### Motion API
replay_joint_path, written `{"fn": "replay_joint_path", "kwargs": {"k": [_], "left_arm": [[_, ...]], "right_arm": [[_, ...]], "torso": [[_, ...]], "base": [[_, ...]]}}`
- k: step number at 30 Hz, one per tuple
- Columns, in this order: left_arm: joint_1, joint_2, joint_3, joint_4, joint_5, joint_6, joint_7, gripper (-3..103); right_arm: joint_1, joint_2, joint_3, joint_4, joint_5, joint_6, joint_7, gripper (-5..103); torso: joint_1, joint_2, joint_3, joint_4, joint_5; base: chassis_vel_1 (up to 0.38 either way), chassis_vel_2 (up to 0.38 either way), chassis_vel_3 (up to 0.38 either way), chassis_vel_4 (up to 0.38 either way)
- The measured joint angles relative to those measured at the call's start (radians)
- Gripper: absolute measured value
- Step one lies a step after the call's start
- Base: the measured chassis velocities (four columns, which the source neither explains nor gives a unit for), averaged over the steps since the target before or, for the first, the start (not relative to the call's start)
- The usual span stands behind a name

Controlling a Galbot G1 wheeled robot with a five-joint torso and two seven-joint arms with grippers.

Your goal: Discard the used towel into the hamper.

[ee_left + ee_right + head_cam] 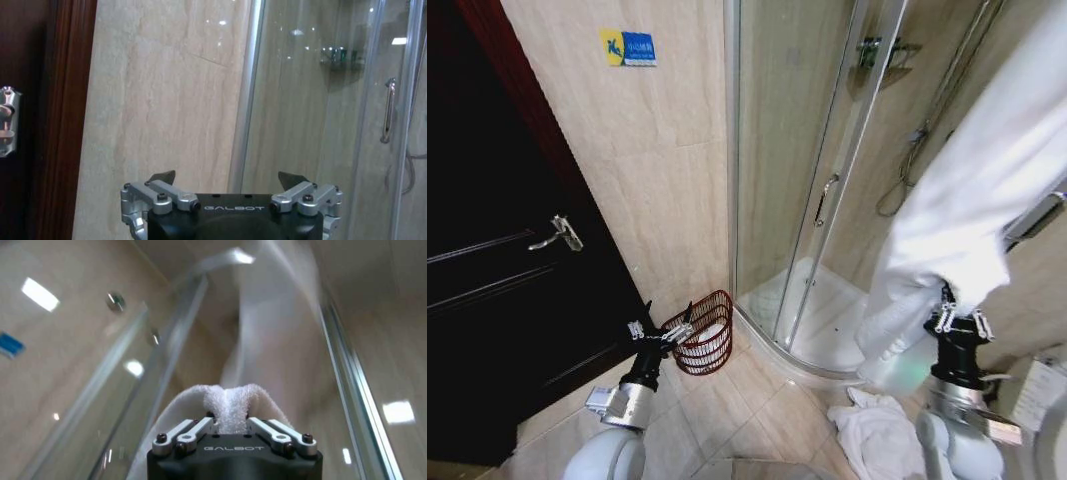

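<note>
The towel [987, 190] ran off the head view's top and right edges, so its upper end could not be seen. Its lower folds hid part of the shower tray [827, 310] and covered the fingertips of the right gripper [957, 318]. In the right wrist view the towel [230, 410] blurred upward beyond the jaws. The hamper [704, 333] was partly screened by the left gripper [660, 335]. The sign [628, 47] carried lettering too small to read.
</note>
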State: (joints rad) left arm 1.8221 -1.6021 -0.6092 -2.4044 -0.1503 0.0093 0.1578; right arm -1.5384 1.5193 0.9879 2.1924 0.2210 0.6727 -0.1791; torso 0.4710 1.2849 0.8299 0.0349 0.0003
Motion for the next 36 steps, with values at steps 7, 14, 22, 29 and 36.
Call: {"fn": "replay_joint_path", "kwargs": {"k": [7, 14, 22, 29, 36], "left_arm": [[0.000, 0.000, 0.000, 0.000, 0.000, 0.000, 0.000, 100], [0.000, 0.000, 0.000, 0.000, 0.000, 0.000, 0.000, 100], [0.000, 0.000, 0.000, 0.000, 0.000, 0.000, 0.000, 100], [0.000, 0.000, 0.000, 0.000, 0.000, 0.000, 0.000, 100], [0.000, 0.000, 0.000, 0.000, 0.000, 0.000, 0.000, 100]], "right_arm": [[0.075, -0.141, 0.089, 0.205, 0.016, -0.094, 0.003, 9], [0.095, -0.186, 0.117, 0.238, 0.059, -0.138, 0.017, 9], [0.070, -0.164, 0.121, 0.256, 0.081, -0.142, 0.025, 9], [-0.010, -0.104, 0.029, 0.309, 0.244, -0.340, 0.182, 9], [0.002, -0.090, -0.001, 0.311, 0.230, -0.389, 0.195, 9]], "torso": [[0.000, 0.000, 0.000, 0.0001, -0.0003], [0.000, 0.000, 0.000, 0.0001, -0.0001], [0.000, 0.000, 0.000, 0.0001, -0.0003], [0.000, 0.000, 0.000, -0.0002, 0.0000], [0.000, 0.000, 0.000, 0.0001, -0.0003]], "base": [[0.000, 0.000, 0.000, 0.000], [0.000, 0.000, 0.000, 0.000], [0.000, 0.000, 0.000, 0.000], [0.000, 0.000, 0.000, 0.000], [0.000, 0.000, 0.000, 0.000]]}}
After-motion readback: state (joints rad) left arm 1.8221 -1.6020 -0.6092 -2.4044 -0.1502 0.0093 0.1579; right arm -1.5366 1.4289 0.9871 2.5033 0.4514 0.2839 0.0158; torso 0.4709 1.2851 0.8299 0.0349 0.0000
